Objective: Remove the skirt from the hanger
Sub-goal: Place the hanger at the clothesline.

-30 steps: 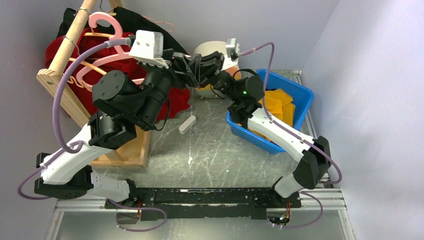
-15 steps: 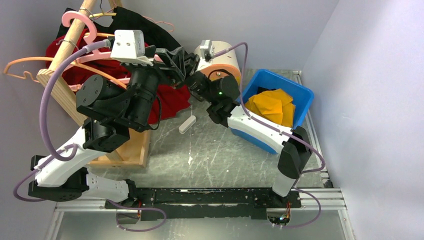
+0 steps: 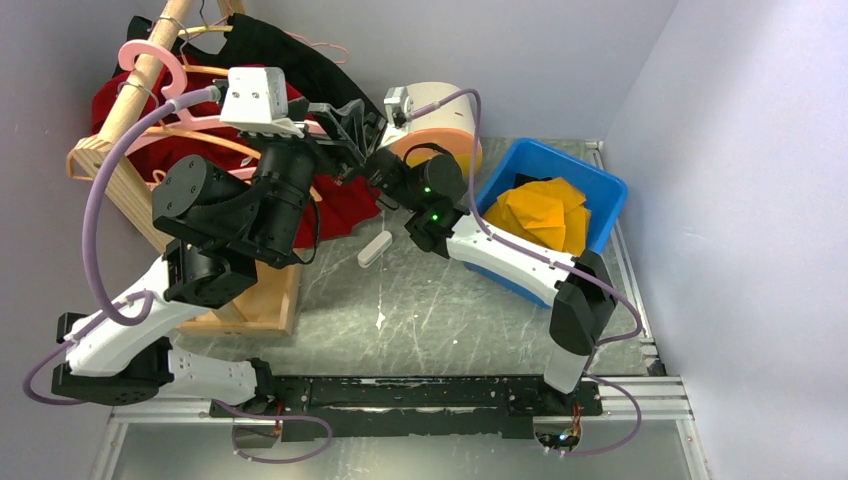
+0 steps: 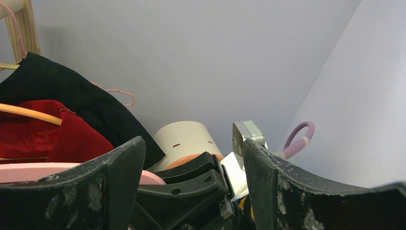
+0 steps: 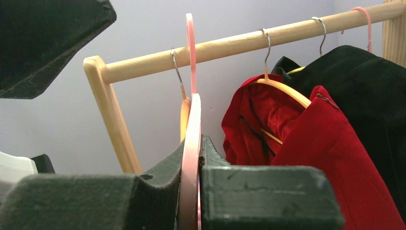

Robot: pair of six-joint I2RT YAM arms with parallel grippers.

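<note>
**Top view.** The left arm [image 3: 215,215] is reaching up and back toward a wooden rail [image 3: 172,18] at the far left corner of the table [image 3: 450,310]. The right arm [image 3: 505,255] is stretching across to the same spot. The left jaws and right jaws are sitting close together beside the rail. A pink hanger [image 3: 150,45] is showing its hook at the rail. The red skirt [image 3: 345,200] is hanging below the rail, with a black garment [image 3: 290,50] behind it. On the right, a blue bin [image 3: 605,195] is holding orange cloth [image 3: 545,210]. A cream drum [image 3: 440,105] is standing just left of the bin, and a small white piece [image 3: 375,247] is lying on the table.

**Left wrist view.** The left jaws are standing wide apart, holding nothing. The right jaws are showing black in the gap between them, with the drum beyond. The skirt is hanging at the left edge, in front of the black garment.

**Right wrist view.** The right jaws are clamping the pink hanger, seen edge-on, its thin hook rising in front of the rail. The skirt is draping over an orange hanger [image 5: 282,91], whose metal hook is sitting over the rail, just beside the black garment.
</note>
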